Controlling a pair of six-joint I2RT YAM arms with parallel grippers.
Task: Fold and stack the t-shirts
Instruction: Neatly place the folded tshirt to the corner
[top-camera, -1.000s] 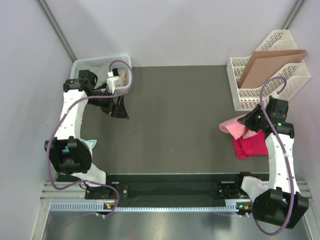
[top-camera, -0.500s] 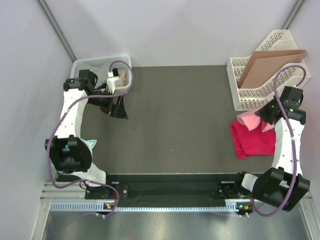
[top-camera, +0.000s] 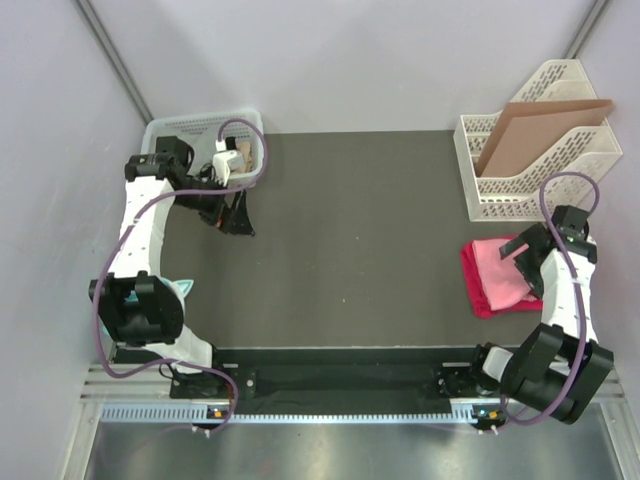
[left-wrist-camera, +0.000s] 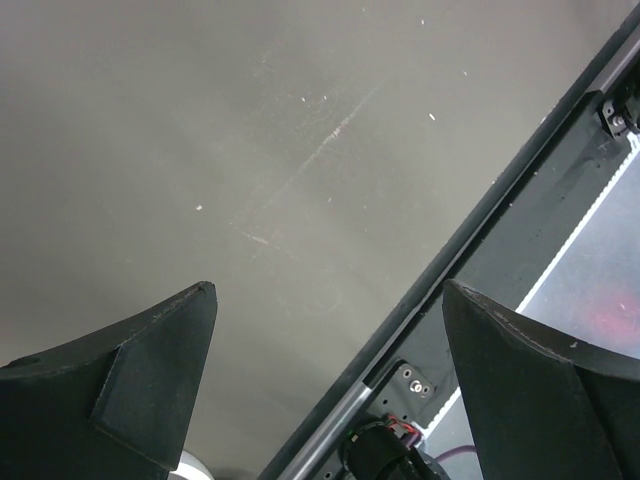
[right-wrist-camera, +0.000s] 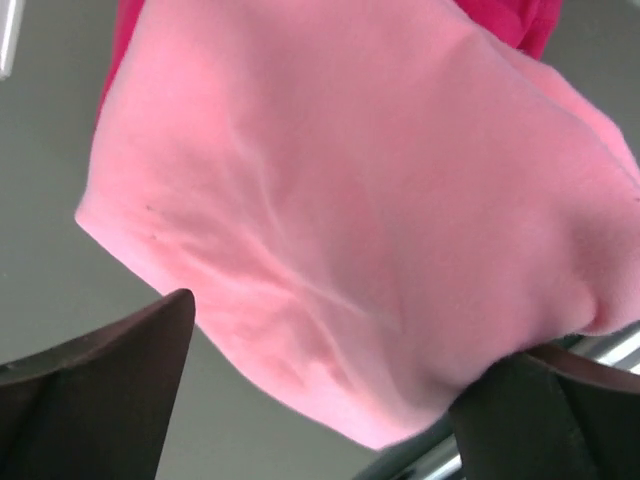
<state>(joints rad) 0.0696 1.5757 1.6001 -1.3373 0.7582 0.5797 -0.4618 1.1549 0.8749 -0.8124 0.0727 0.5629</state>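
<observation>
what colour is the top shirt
The top shirt is light salmon pink; clearest in the right wrist view.

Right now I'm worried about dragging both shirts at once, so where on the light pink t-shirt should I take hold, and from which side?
Take the light pink t-shirt by its right edge, from the right, where the open right gripper hangs. In the right wrist view that edge runs past the magenta t-shirt, only table beneath, so likely pink alone gets pinched.
</observation>
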